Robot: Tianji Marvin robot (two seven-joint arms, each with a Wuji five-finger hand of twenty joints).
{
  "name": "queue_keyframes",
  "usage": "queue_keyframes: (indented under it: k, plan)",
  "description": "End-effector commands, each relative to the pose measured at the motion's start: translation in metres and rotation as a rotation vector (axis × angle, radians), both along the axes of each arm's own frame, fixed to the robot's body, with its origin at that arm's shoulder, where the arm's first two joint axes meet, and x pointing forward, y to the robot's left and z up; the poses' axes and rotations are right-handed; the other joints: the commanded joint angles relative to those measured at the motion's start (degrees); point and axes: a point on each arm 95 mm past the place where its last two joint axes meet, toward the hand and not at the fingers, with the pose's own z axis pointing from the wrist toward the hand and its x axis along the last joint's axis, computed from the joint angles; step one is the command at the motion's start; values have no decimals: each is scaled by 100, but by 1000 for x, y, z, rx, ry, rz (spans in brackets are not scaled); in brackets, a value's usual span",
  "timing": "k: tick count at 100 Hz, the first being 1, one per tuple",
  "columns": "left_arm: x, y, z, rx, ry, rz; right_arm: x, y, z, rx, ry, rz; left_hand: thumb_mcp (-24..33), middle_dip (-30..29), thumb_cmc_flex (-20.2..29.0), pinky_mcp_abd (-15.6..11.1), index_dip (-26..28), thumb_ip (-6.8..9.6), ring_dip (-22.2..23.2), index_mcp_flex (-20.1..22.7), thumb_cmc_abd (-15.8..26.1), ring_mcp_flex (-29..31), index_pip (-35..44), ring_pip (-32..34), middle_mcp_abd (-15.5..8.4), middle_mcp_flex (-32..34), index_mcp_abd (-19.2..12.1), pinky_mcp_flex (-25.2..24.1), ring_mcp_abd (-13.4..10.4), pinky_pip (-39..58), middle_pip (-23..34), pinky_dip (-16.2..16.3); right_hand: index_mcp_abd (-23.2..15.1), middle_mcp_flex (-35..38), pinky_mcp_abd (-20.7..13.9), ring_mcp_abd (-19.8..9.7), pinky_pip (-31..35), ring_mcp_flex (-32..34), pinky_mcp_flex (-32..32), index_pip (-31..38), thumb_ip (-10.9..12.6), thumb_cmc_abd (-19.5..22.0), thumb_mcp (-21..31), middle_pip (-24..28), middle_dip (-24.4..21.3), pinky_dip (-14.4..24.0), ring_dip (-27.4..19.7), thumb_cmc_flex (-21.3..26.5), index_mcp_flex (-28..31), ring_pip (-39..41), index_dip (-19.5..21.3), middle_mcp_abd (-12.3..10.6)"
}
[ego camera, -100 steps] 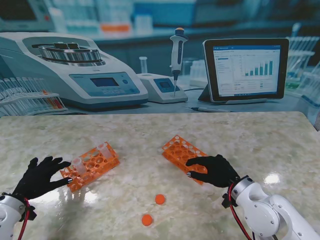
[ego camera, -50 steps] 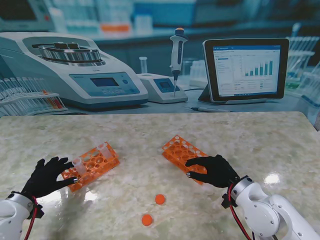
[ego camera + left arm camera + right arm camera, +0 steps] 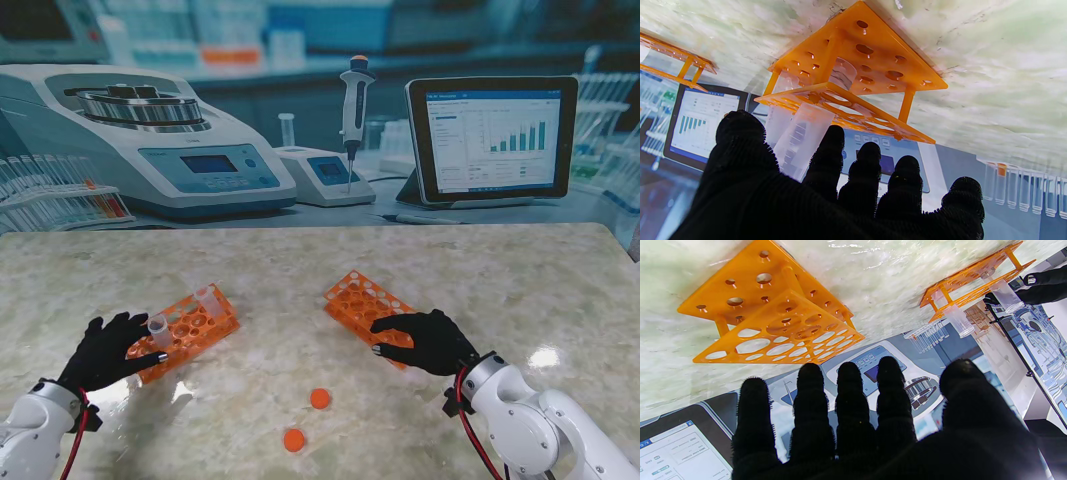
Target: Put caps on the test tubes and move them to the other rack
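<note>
The black-gloved left hand (image 3: pixel 112 348), fingers spread and holding nothing, reaches at the clear plastic test tube (image 3: pixel 158 326) standing in the near end of the orange perforated rack (image 3: pixel 185 328) toward the marble table's (image 3: pixel 300 265) left edge. It should pinch the tube just under its rim and lift straight. The black-gloved right hand (image 3: pixel 428 340), fingers apart, hovers over the near end of the empty orange rack (image 3: pixel 362 298); two round orange caps (image 3: pixel 320 398) lie near the front edge.

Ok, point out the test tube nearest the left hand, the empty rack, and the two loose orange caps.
Test tube (image 3: pixel 158 325), stand view: its open rim.
Empty rack (image 3: pixel 357 296), stand view: its perforated top plate.
Farther cap (image 3: pixel 320 398), stand view: its centre.
Nearer cap (image 3: pixel 294 439), stand view: its centre.
</note>
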Motion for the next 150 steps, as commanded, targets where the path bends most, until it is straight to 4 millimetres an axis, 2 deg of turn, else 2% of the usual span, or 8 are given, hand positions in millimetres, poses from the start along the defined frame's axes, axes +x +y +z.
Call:
queue_keyframes:
  k: [1, 23, 53, 58, 94, 116, 127, 150]
  plan:
    - [0, -2, -3, -4, 17, -1, -3, 2, -2, 1, 9, 4, 123, -96, 64, -127, -96, 10, -85, -43, 82, -208, -70, -96, -167, -223, 24, -114, -196, -203, -55, 30, 5, -20, -18, 21, -78, -133, -86, -47, 77, 113, -4, 37, 47, -5, 90, -113, -118, -90, 35, 16]
    - [1, -4, -6, 0, 30, 2, -3, 3, -2, 0, 11, 8, 181, -84, 228, -177, -81, 32, -84, 10, 326, -225, -16, -93, -355, -202, -128, -157, -261, -216, -6, 38, 6, -20, -17, 14, -76, -129, -87, -44, 77, 117, -5, 37, 47, -3, 91, -108, -112, -89, 37, 18]
    - [0, -4, -9, -26, 30, 19, -3, 4, -2, 0, 12, 12, 156, -66, 739, -313, 23, 89, -65, 312, 744, -145, 440, -68, -731, -140, -930, -174, -439, -256, 191, 17, 9, -12, -13, 20, -77, -126, -82, -42, 79, 118, -6, 40, 48, -3, 92, -93, -108, -88, 38, 16]
    - [0, -5, -9, -29, 28, 20, -3, 4, -2, -1, 13, 12, 134, -35, 821, -334, 70, 84, -61, 363, 802, -125, 607, -67, -975, -113, -1059, -167, -462, -264, 258, 3, 10, -9, -20, 17, -77, -128, -84, -41, 79, 119, -8, 41, 48, -3, 91, -94, -108, -89, 38, 17]
    - [2, -9, -10, -53, 1, 16, -3, 5, -2, -2, 14, 13, 129, 75, 1412, -349, 469, 37, -31, 999, 546, 110, 1297, -7, -1325, 116, -1748, -126, -568, -234, 454, 8, 12, -8, -21, 14, -75, -126, -78, -36, 81, 124, -14, 41, 48, -2, 91, -61, -95, -89, 39, 8]
    - [3, -10, -10, -63, -7, 18, -3, 5, -2, -3, 18, 16, 94, 93, 1389, -318, 422, 40, -25, 1007, 467, 170, 1312, 5, -1290, 155, -1606, -90, -549, -225, 474, 5, 7, -6, -19, 14, -75, -120, -74, -33, 82, 127, -24, 42, 48, -2, 91, -50, -88, -87, 40, 12]
    - [3, -9, -10, -60, -9, 19, -3, 6, -2, -3, 19, 16, 98, 84, 1203, -285, 247, 51, -23, 939, 475, 193, 1113, 6, -1213, 162, -977, -62, -525, -223, 448, -5, 11, -10, -18, 17, -75, -132, -77, -32, 83, 129, -27, 40, 47, -1, 89, -43, -86, -92, 41, 4]
    - [3, -9, -10, -57, -30, 21, -3, 6, -1, -4, 21, 18, 104, 31, 1050, -209, 137, 88, 1, 917, 265, 254, 867, 28, -692, 242, -567, -39, -450, -215, 359, -11, 13, -8, -17, 12, -76, -124, -78, -33, 84, 131, -38, 41, 47, -2, 90, -37, -88, -89, 40, -1]
